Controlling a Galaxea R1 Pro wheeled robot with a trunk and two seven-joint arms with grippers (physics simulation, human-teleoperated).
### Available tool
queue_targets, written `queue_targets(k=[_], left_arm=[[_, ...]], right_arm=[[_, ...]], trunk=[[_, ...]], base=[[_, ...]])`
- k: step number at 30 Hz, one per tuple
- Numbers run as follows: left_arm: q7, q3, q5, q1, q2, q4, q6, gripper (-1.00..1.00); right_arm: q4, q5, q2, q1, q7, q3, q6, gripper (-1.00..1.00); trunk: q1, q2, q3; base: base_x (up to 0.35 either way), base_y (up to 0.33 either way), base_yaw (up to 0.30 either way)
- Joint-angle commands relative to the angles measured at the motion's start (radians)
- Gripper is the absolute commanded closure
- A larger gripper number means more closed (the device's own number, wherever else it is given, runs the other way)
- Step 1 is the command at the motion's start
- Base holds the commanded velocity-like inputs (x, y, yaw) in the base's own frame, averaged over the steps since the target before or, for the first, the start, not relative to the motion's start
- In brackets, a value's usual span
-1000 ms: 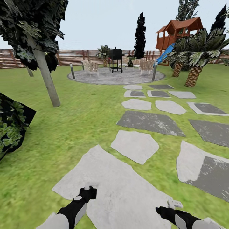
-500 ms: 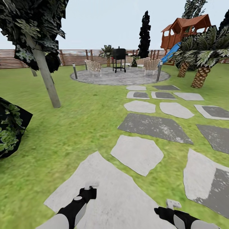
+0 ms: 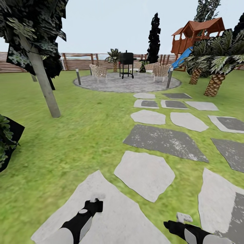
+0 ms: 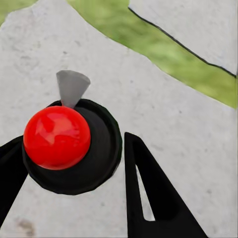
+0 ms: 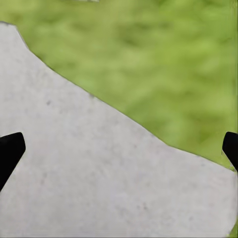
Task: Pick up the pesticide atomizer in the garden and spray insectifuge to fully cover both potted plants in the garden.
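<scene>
Plainly the job is under way: judging by what lies in front of the robot, it is on its way through the garden (image 3: pixel 84 135), and the spraying remains. The pesticide atomizer is in the left claw, but I cannot place the two potted plants. So wetting both plants is left to do.

From the head view, a path of grey stepping stones (image 3: pixel 145 173) runs over the green lawn toward a round paved patch (image 3: pixel 125 83). A black grill (image 3: pixel 126 62) and some pale chairs (image 3: pixel 98 72) stand on that patch. Behind it runs the brown slatted fence (image 3: pixel 78 61). A wooden play house (image 3: pixel 198 34) with a blue slide and a big palm (image 3: pixel 217 64) stand to the right. A leaning tree trunk (image 3: pixel 42 81) and a dark leafy shrub (image 3: pixel 5 139) stand to the left.

The left claw (image 3: pixel 97 198) hangs low over the nearest large stone. In its wrist view the black fingers (image 4: pixel 144 198) frame a red ball (image 4: pixel 57 136) seated on a black disc (image 4: pixel 99 158), with a grey cone (image 4: pixel 72 87) beside it. That thing is the pesticide atomizer, and this claw holds it.

The right claw (image 3: pixel 181 218) is released and holds nothing. Its finger tips (image 5: pixel 10 148) sit far apart at the edges of its wrist view, over the border of stone and grass.
</scene>
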Motion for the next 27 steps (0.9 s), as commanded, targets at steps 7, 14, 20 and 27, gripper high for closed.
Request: queue_targets(k=[7,14,20,27], left_arm=[[0.001,0.003,-0.007,-0.001,0.0,0.001,-0.004,1.0],[0.001,0.003,-0.007,-0.001,0.0,0.001,-0.004,1.0],[0.001,0.002,-0.008,-0.001,-0.002,0.0,-0.002,1.0],[-0.001,0.001,-0.008,-0.001,-0.003,-0.001,-0.002,1.0]], right_arm=[[0.001,0.008,0.0,-0.001,0.002,-0.008,0.002,-1.0],[0.001,0.008,0.0,-0.001,0.002,-0.008,0.002,-1.0],[0.002,0.008,0.0,-0.001,0.002,-0.008,0.002,-1.0],[0.001,0.008,0.0,-0.001,0.002,-0.008,0.002,-1.0]], trunk=[[0.0,0.0,-0.001],[0.0,0.0,-0.001],[0.0,0.0,-0.001],[0.0,0.0,-0.001]], base=[[0.324,-0.106,0.0],[0.325,-0.105,0.0],[0.324,-0.106,0.0],[0.324,-0.106,0.0]])
